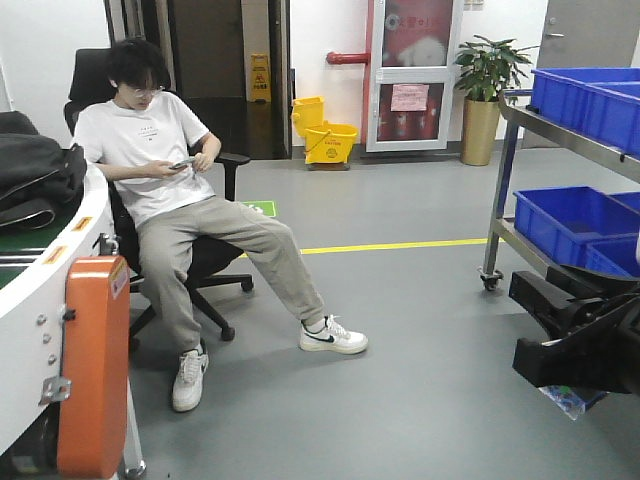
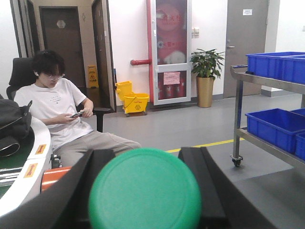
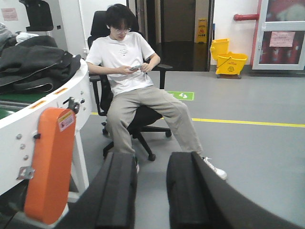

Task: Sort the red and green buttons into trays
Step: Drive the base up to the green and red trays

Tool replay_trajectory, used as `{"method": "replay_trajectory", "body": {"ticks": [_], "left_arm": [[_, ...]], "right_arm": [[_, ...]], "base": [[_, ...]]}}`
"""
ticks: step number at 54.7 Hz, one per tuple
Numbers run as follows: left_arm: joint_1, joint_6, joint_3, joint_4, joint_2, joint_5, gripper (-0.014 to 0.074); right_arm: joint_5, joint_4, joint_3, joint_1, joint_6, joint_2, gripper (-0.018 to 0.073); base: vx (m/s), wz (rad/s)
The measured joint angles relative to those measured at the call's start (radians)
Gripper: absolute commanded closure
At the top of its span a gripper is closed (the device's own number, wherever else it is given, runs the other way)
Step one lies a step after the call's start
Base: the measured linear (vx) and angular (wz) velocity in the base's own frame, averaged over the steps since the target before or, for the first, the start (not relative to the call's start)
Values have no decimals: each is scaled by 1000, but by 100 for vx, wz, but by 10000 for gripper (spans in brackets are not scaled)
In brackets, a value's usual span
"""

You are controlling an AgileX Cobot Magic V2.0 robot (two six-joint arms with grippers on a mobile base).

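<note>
One green button [image 2: 145, 191], clamped in L gripper [image 2: 141, 188]

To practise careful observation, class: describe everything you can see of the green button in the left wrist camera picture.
Only the round cap of the green button shows: smooth, matte, plastic-looking and bright green. It faces the camera, low in the middle of the view. Its base is hidden and its bottom edge is cut off. The left gripper holds it, with black fingers against both sides.
</note>
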Motion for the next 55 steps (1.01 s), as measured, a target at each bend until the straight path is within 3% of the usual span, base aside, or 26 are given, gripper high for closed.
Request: {"method": "replay_trajectory", "body": {"ticks": [55], "left_arm": [[0,0,0,0,0,0,603]], "right_arm": [[0,0,0,0,0,0,568]], "base": [[44,-11]]}}
